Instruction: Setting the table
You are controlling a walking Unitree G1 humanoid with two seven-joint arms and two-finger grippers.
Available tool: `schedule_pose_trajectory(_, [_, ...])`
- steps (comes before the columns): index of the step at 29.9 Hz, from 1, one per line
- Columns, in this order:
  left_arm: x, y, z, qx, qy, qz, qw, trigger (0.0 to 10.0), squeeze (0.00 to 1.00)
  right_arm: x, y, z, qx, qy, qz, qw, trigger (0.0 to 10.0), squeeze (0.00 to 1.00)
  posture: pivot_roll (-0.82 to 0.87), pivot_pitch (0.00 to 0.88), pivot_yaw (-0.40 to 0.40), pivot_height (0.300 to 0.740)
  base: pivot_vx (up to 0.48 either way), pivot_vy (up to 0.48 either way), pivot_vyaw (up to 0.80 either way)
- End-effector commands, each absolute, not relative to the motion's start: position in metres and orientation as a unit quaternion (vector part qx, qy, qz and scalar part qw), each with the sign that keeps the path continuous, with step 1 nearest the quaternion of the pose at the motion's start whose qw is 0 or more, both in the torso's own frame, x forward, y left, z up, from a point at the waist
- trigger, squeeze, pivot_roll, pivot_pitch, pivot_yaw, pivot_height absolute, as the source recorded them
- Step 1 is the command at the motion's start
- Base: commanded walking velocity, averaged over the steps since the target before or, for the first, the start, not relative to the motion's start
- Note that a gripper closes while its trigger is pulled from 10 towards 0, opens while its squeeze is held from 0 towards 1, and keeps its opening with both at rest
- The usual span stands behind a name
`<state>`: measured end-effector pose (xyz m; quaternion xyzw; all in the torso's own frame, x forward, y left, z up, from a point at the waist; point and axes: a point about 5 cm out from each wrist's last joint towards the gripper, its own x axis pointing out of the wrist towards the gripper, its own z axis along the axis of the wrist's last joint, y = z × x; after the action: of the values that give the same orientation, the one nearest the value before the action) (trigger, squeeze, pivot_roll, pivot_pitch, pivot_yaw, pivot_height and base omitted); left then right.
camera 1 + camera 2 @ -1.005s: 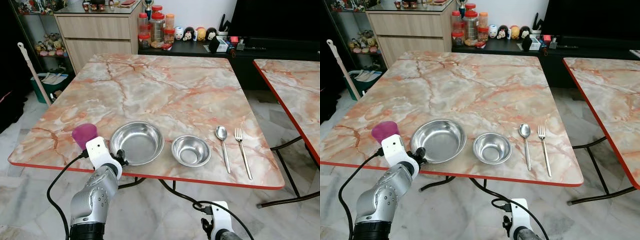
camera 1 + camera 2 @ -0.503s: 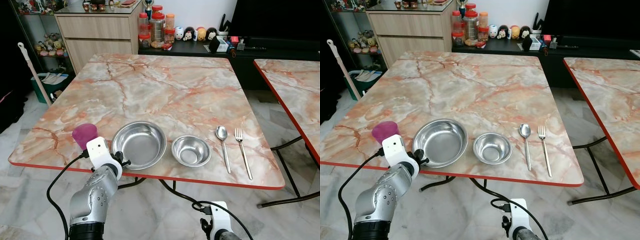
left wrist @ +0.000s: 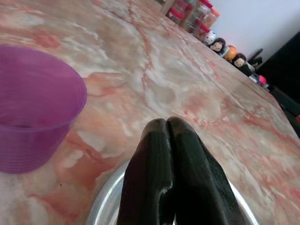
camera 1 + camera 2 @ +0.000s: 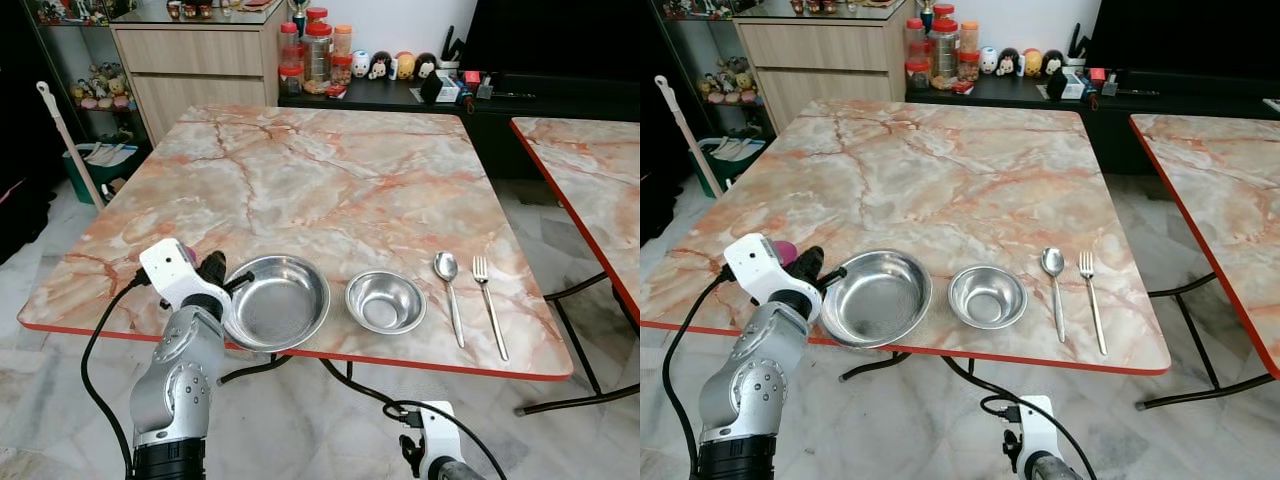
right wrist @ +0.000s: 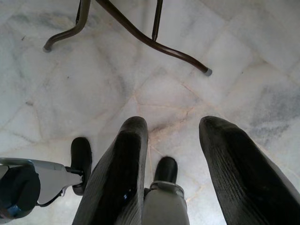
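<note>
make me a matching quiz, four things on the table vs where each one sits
Things:
1. purple cup
2. large steel bowl
3. small steel bowl
4. fork

Places:
A. between large bowl and spoon
B. farthest to robot's right
C. farthest to robot's left
D. under the left tool, whose fingers are shut

Pairs: 1-C, 2-D, 3-A, 4-B

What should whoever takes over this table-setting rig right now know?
Left claw: shut, empty, over the big bowl's left rim, purple cup just beside it.
Right claw: open, idle, hanging low over the floor.
Laid along the table's near edge, left to right: cup, big bowl, small bowl, spoon, fork.
Left: final positions, probably the cup; the target layout is unclear.
</note>
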<state>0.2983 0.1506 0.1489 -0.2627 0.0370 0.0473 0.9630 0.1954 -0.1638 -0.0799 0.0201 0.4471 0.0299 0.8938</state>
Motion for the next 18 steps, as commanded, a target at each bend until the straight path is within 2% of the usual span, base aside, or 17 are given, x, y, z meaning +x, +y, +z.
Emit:
schedule_pose_trajectory(1, [0.297, 0.142, 0.159, -0.265, 0.015, 0.026, 0.964, 10.0, 0.0, 0.197, -0.165, -0.079, 0.02, 0.447, 0.028, 0.894, 10.0, 0.0, 0.04, 0.0, -0.019, 0.732, 0.0, 0.0, 0.0])
schedule_pose_trajectory(3, [0.296, 0.142, 0.161, -0.249, 0.008, 0.022, 0.968, 10.0, 0.0, 0.197, -0.165, -0.079, 0.02, 0.447, 0.029, 0.894, 10.0, 0.0, 0.04, 0.0, -0.02, 0.732, 0.0, 0.0, 0.0])
schedule_pose_trajectory(4, [0.295, 0.142, 0.161, -0.25, 0.006, 0.02, 0.968, 10.0, 1.0, 0.197, -0.165, -0.079, 0.02, 0.447, 0.029, 0.894, 10.0, 0.0, 0.05, 0.0, -0.018, 0.732, 0.0, 0.0, 0.0])
schedule_pose_trajectory(10, [0.289, 0.145, 0.158, -0.264, 0.009, 0.027, 0.964, 10.0, 1.0, 0.196, -0.165, -0.08, 0.021, 0.449, 0.028, 0.893, 10.0, 0.0, 0.04, 0.0, -0.016, 0.732, 0.0, 0.0, 0.0])
schedule_pose_trajectory(18, [0.262, 0.159, 0.149, -0.27, 0.039, 0.038, 0.961, 10.0, 1.0, 0.194, -0.165, -0.081, 0.021, 0.45, 0.027, 0.892, 10.0, 0.0, 0.07, 0.0, -0.013, 0.732, 0.0, 0.0, 0.0])
